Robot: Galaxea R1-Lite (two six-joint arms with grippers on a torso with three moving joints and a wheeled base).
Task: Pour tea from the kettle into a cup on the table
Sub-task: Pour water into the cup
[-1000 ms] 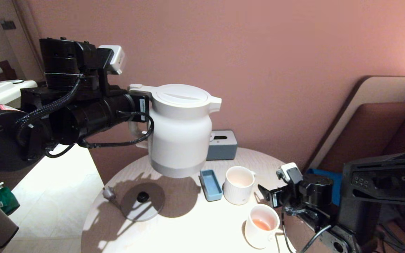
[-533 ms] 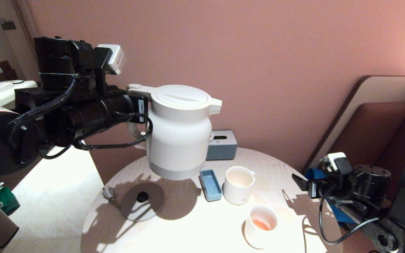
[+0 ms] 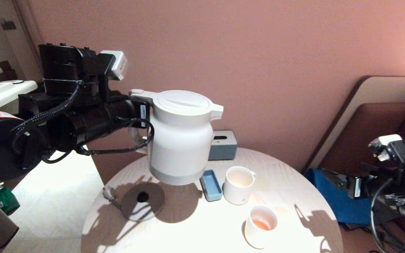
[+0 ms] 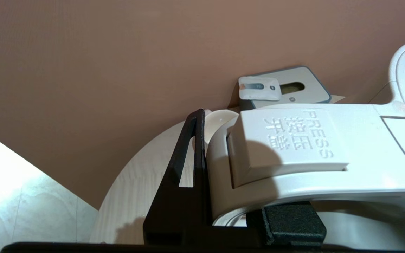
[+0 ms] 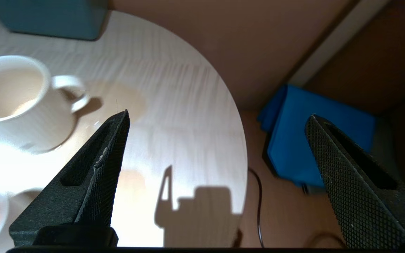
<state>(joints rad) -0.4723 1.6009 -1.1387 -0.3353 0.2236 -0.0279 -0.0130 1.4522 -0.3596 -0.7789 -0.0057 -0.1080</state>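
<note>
1. The large cream-white electric kettle (image 3: 180, 137), with flat round lid, short spout and grey bottom band, hangs upright in the air above the round pale wood-grain table (image 3: 195, 225); the left gripper (image 4: 223, 211) pinches its squarish loop handle.
2. Two cups stand on the table: a white ribbed mug (image 3: 238, 185) with a small loop handle, and nearer the front edge a smooth white cup (image 3: 260, 226) holding pale orange-pink tea (image 3: 261, 224).
3. One grey round base disc (image 3: 142, 201), one small blue tray (image 3: 210, 185) and one grey-blue box (image 3: 222, 145) also sit there.
4. The right gripper (image 5: 216, 175) hovers off the table's right edge, fingers spread wide and empty.
</note>
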